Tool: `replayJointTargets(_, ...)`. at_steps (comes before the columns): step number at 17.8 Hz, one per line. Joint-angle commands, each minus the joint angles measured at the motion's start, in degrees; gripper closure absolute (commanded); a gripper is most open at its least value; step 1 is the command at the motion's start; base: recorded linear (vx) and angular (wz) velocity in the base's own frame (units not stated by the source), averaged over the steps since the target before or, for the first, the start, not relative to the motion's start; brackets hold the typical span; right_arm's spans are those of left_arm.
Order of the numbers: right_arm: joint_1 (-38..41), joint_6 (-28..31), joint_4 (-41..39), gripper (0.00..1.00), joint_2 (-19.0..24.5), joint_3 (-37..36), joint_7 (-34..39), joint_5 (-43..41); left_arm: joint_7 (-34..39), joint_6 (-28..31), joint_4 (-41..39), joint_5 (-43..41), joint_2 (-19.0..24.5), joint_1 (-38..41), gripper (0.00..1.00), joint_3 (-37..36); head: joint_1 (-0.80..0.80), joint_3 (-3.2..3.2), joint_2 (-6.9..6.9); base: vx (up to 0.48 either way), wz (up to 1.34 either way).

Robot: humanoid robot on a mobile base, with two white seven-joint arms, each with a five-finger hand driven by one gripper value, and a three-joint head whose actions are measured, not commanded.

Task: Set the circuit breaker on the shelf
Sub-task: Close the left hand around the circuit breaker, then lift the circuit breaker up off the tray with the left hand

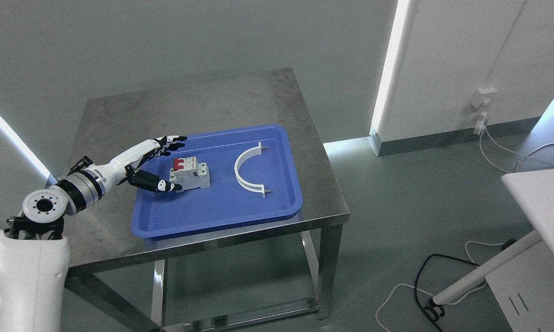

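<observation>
- One hand shows, the left hand (pixel 153 162), at centre-left of the frame, fingers spread around the circuit breaker (pixel 190 173) without gripping it.
- Breaker sits in the blue tray (pixel 221 210), left of a white curved bracket (pixel 250 169).
- Tray rests on the steel table (pixel 203 101).

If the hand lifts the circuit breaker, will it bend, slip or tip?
The circuit breaker looks like a rigid plastic block, so it probably will not bend. Its smooth sides may slip between the left hand's fingers. Lying flat in the blue tray, it seems unlikely to tip.
</observation>
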Motion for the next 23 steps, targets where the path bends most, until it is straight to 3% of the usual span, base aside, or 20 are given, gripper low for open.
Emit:
replayJointTargets(1,0.9,-1.9,0.0,0.0,-1.0,0.0,0.0,0.0,-0.3,-1.0,2.1,-1.6,-0.4,-0.4,0.2,-2.2,0.0,0.0,0.0,0.0,0.0)
replayJointTargets(9,0.9,-1.9,0.0,0.0,-1.0,0.0,0.0,-0.1,0.6,-1.1,2.5,-1.9,-1.4,-1.9,0.49,-1.8,0.0,0.0,0.0,0.0,0.0)
replayJointTargets(13,0.9,-1.9,0.0,0.0,-1.0,0.0,0.0,0.0,0.7,-2.6,2.6,-1.7,-2.1,-1.8,0.7,-1.0,0.0,0.0,0.0,0.0,0.0)
replayJointTargets(16,0.9,-1.9,0.0,0.0,-1.0,0.0,0.0,0.0,2.2,-7.1,3.2,-1.2,-5.3,-1.9,0.94,4.1,0.0,0.0,0.0,0.0,0.0)
replayJointTargets(20,0.9,-1.9,0.0,0.0,-1.0,0.0,0.0,0.0,8.2,-9.1,2.7,3.7,-18.2,-6.2,0.96,17.1,0.0,0.0,0.0,0.0,0.0)
replayJointTargets(23,0.9,-1.9,0.0,0.0,-1.0,0.0,0.0,0.0,16.5,-9.8,-0.1,11.6,-19.7,-5.4,0.95,24.1,0.0,0.0,0.0,0.0,0.0)
